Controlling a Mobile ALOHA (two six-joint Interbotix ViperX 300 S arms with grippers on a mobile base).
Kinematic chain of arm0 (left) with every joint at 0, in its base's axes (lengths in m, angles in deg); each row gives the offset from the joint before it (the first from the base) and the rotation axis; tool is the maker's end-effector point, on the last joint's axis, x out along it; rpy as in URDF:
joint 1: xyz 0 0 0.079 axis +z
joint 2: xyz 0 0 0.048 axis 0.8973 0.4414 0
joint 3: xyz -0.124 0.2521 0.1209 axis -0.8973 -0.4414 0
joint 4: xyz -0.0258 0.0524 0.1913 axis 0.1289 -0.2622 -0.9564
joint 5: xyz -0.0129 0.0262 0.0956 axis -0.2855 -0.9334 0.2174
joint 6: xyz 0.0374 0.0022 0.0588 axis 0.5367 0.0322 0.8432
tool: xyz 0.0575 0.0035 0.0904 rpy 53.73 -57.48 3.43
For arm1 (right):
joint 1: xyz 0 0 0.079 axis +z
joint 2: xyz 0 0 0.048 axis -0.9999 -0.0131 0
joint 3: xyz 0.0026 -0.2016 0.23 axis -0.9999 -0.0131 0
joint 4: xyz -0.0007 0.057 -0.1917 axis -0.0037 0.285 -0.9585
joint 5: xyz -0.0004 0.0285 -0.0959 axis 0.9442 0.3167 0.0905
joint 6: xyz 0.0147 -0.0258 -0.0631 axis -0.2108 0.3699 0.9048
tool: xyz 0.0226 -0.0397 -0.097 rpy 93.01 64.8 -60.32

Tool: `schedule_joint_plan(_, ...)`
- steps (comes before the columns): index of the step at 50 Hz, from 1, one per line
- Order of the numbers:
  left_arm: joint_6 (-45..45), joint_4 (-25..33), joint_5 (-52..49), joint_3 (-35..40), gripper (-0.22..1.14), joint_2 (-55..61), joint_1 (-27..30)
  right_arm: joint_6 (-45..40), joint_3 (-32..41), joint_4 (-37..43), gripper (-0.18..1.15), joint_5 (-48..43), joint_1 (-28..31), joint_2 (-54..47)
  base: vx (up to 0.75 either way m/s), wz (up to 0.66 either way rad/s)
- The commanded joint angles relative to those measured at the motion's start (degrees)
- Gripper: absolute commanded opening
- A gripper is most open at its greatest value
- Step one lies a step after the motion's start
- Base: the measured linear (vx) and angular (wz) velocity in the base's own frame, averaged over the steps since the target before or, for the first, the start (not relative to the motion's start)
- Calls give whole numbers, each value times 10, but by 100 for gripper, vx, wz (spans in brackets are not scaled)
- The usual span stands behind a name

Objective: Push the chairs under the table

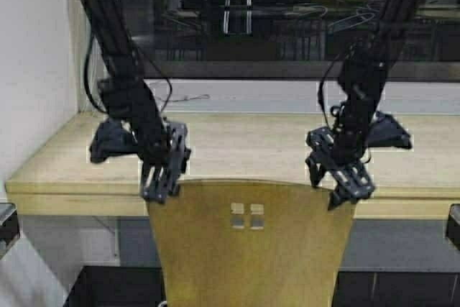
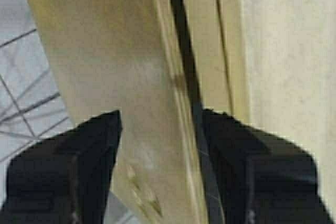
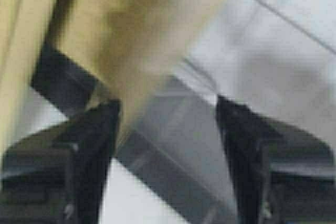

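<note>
One yellow-tan plywood chair (image 1: 248, 249) stands at the bottom centre, and its curved back with four small cutouts rises to the table's front edge. The long pale-wood table (image 1: 237, 149) runs across the view behind it. My left gripper (image 1: 162, 177) is at the back's top left corner. In the left wrist view it (image 2: 160, 114) is open, with the chair back (image 2: 105, 51) between its fingers and the table (image 2: 283, 51) beside it. My right gripper (image 1: 339, 183) is at the top right corner. In the right wrist view it (image 3: 167, 99) is open, with the chair's corner (image 3: 121, 24) by one finger.
A white wall (image 1: 36, 70) closes the left side. A dark window (image 1: 251, 26) and a pale sill (image 1: 251, 95) run behind the table. Black parts of the robot show at the lower left (image 1: 7, 224) and lower right (image 1: 453, 224) edges. Tiled floor (image 3: 283, 51) lies below.
</note>
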State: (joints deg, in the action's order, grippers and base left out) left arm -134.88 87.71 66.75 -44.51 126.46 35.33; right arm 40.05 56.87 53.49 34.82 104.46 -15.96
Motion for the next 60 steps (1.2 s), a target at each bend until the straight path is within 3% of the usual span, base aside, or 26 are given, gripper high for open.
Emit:
schedule_joint_plan(1,2,-6,14,-16,84,-76,0,6,-26,-3,86,-16,4,77,-1,-1)
schedule_joint_plan(26,14,-103,64,-145,84,-320,1,101,-142,-3,86,-34,7,346,-3,3)
schedule_joint_plan(40,14,-163,69,-218,84,-392,-5,185,-172,-34,86,-35,6,439,-6,11)
schedule_joint_plan(60,20,-265,75,-287,84,-493,-11,238,-217,-74,86,-20,6,548,-7,27)
